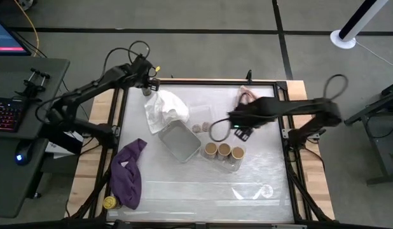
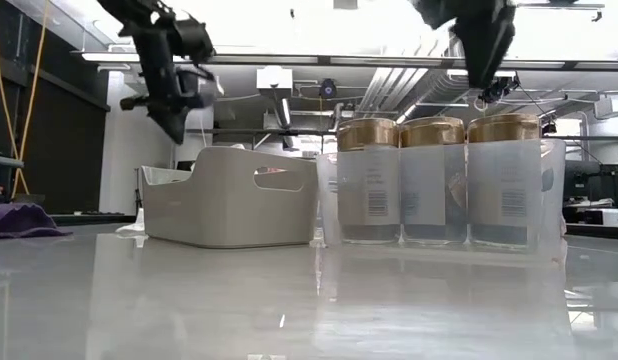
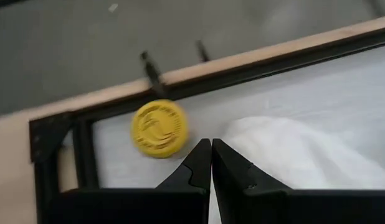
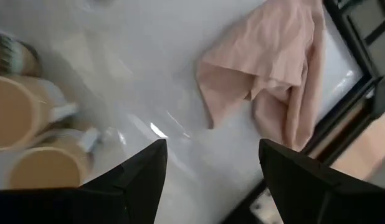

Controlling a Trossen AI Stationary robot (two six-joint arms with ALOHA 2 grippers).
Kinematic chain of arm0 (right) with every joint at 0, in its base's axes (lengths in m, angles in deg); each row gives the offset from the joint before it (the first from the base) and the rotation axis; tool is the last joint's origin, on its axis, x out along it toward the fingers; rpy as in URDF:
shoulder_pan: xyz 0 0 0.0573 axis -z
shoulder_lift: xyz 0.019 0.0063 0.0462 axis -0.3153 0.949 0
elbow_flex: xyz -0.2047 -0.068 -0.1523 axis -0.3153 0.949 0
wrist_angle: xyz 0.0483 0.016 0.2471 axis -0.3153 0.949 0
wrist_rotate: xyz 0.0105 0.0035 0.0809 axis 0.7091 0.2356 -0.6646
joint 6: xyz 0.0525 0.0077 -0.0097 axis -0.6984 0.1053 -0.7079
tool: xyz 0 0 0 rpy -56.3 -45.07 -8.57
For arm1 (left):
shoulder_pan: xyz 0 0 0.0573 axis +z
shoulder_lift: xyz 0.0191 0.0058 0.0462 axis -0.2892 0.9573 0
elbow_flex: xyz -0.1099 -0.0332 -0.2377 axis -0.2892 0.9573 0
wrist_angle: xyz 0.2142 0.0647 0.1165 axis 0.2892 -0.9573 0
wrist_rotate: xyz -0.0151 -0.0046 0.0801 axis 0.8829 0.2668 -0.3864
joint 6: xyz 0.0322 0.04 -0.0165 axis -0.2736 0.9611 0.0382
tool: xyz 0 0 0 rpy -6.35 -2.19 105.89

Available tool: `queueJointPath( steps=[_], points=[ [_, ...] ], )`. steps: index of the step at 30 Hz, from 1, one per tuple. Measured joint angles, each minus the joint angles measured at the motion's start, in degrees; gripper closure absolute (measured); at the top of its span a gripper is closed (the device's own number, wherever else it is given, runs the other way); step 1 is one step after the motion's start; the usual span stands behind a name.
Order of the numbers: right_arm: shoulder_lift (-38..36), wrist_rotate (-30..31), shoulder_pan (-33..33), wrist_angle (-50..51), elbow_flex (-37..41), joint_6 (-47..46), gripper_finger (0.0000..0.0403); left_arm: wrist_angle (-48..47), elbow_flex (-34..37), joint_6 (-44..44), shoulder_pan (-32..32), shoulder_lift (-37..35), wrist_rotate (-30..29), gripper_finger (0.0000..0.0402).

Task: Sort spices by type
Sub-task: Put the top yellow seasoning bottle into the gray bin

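My left gripper (image 3: 211, 148) is shut and empty above the table's far left corner (image 1: 147, 83), beside a yellow-lidded spice jar (image 3: 159, 128) that stands on the table. Over the table's right part, my right gripper (image 4: 211, 152) hangs open with nothing between its fingers (image 1: 240, 130). Three tan-topped jars (image 1: 224, 151) stand in a row near it, upright on their bases (image 2: 433, 180). Two tiny brownish jars (image 1: 201, 126) stand just beyond the grey tray (image 1: 179, 141). Another yellow-lidded jar (image 1: 109, 203) stands at the near left edge.
A white cloth (image 1: 165, 107) lies by the far left corner, next to my left gripper. A pink cloth (image 4: 273, 68) lies at the far right, a purple cloth (image 1: 128, 173) at the near left. The table's black frame (image 3: 61, 155) runs close to the corner jar.
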Motion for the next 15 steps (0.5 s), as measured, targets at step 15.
queueJointPath(
  steps=[15],
  points=[
    [-12.07, 1.62, -1.60, -2.44, 2.54, -10.18, 0.0153, 2.69, 0.04, -8.44, 5.19, 4.66, -1.90, 0.0362]
  ],
)
